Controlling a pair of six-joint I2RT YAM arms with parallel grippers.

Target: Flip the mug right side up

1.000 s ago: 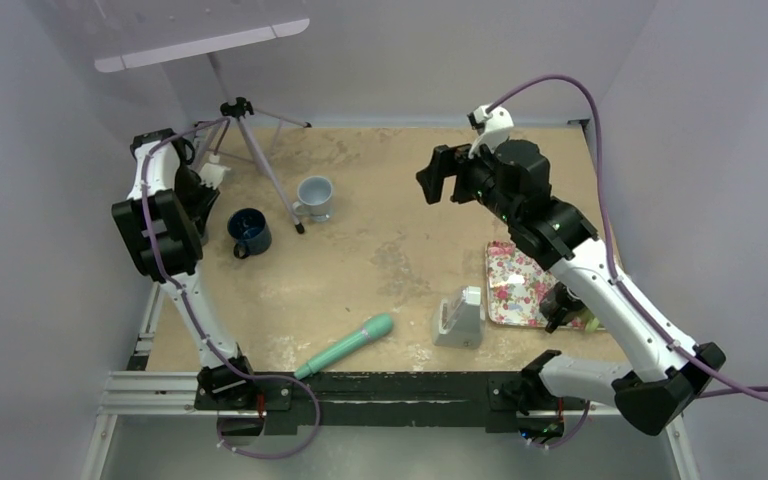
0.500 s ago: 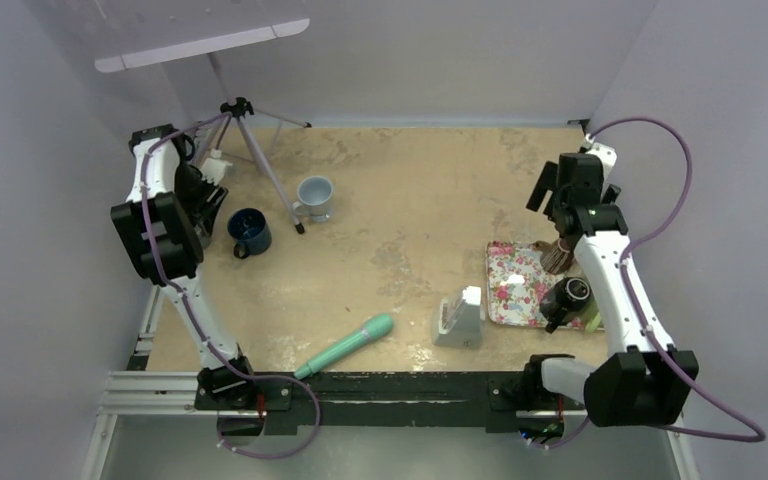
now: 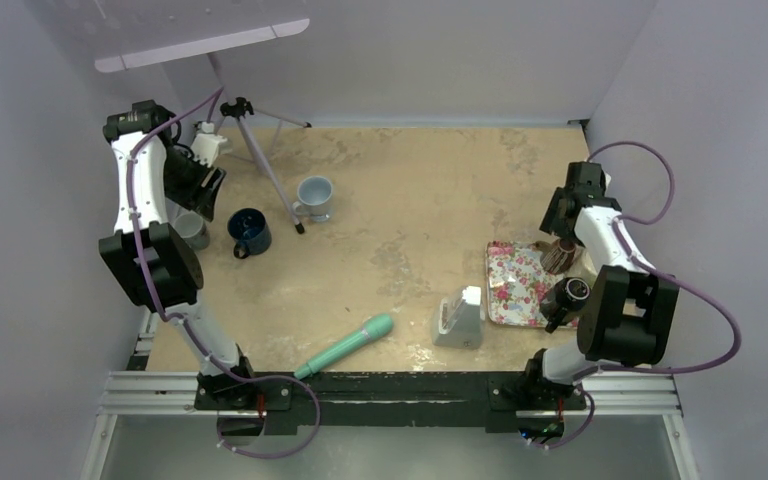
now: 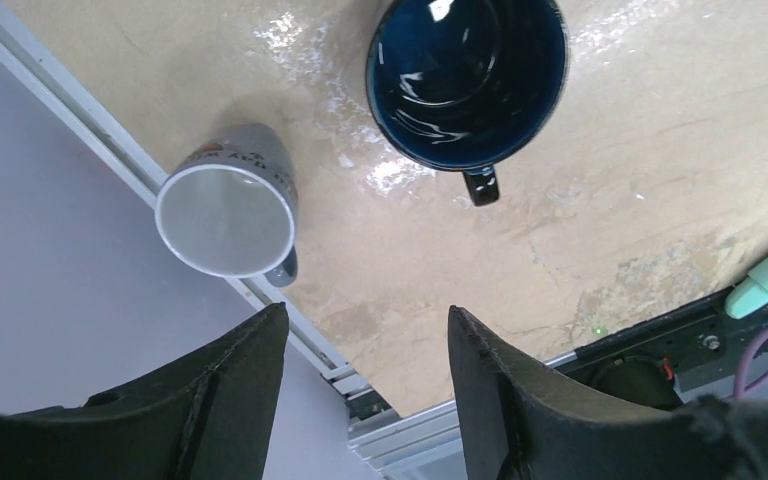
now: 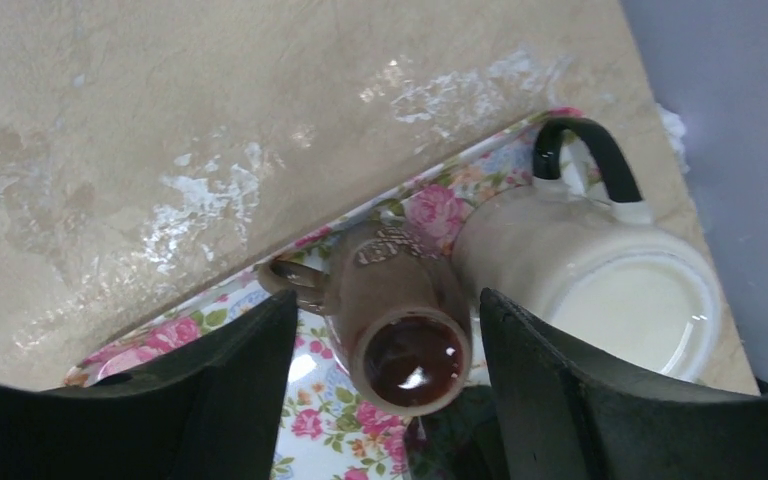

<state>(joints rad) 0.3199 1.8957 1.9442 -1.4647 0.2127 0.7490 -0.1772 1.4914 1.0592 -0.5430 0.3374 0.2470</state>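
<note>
Right gripper [image 5: 385,300] is above the tray [image 5: 185,335] at the right edge of the table [image 3: 410,190]. Jaws apart, nothing in them. Brown mug [image 5: 400,315] stands on the tray, framed between the fingers in the wrist view, not touched. Its upward end shows a thick ring round a small dark glossy dip (reads as base-up, can't be sure). Its handle points left in that view. White mug [image 5: 580,270] is just beside it, maybe touching, with its black handle on the far side. Left gripper [image 4: 365,315] hangs over the far-left part of the table, jaws apart and empty. Below it are a blue mug [image 4: 467,70], mouth up, and a grey mug [image 4: 228,212] at the table's left edge.
</note>
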